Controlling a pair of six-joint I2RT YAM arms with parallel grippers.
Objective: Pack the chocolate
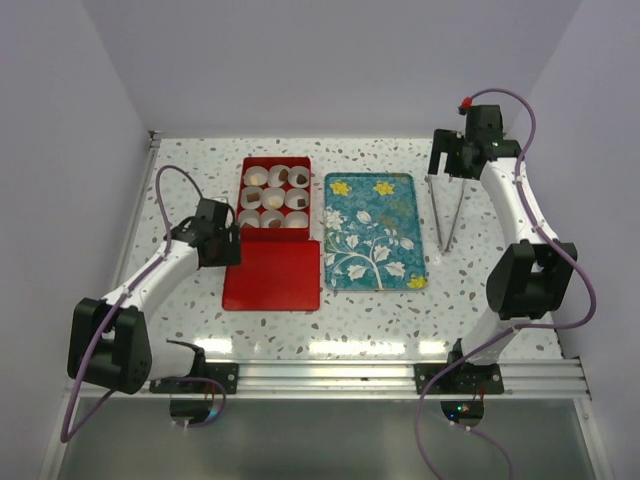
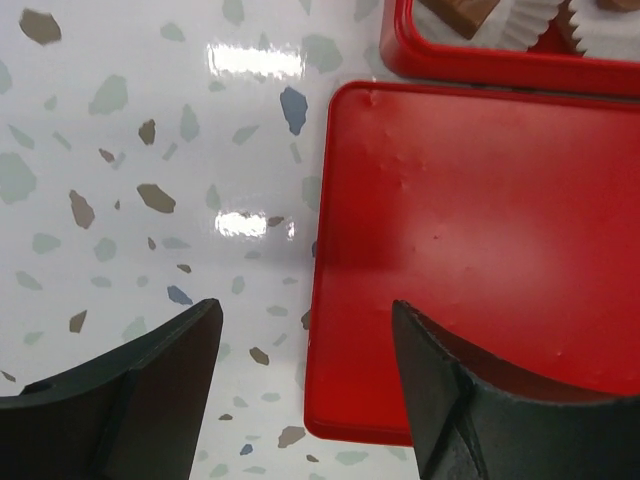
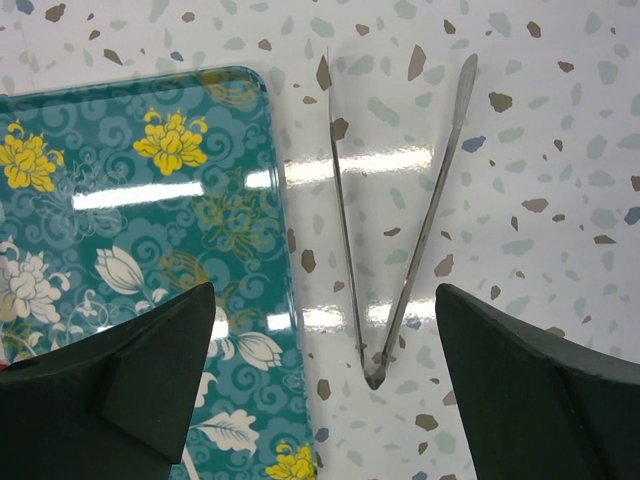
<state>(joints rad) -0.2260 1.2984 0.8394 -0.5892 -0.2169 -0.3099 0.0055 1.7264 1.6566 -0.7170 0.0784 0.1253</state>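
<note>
The chocolate pieces (image 1: 298,179), brown and cream, lie in white paper cups inside a red box (image 1: 246,190) at the back left. Two brown pieces show at the top of the left wrist view. My left gripper (image 1: 230,250) is open and empty, its jaws (image 2: 305,335) straddling the left edge of the flat red lid (image 2: 480,230). My right gripper (image 1: 447,172) is open and empty above metal tongs (image 3: 400,240), its fingertips (image 3: 325,320) hovering over the open end of the tongs.
The red lid (image 1: 272,274) lies in front of the box. A teal tray (image 1: 373,231) with a flower print lies right of it and shows only its print (image 3: 130,200). The tongs (image 1: 447,212) lie on the speckled table right of the tray. Walls enclose the table.
</note>
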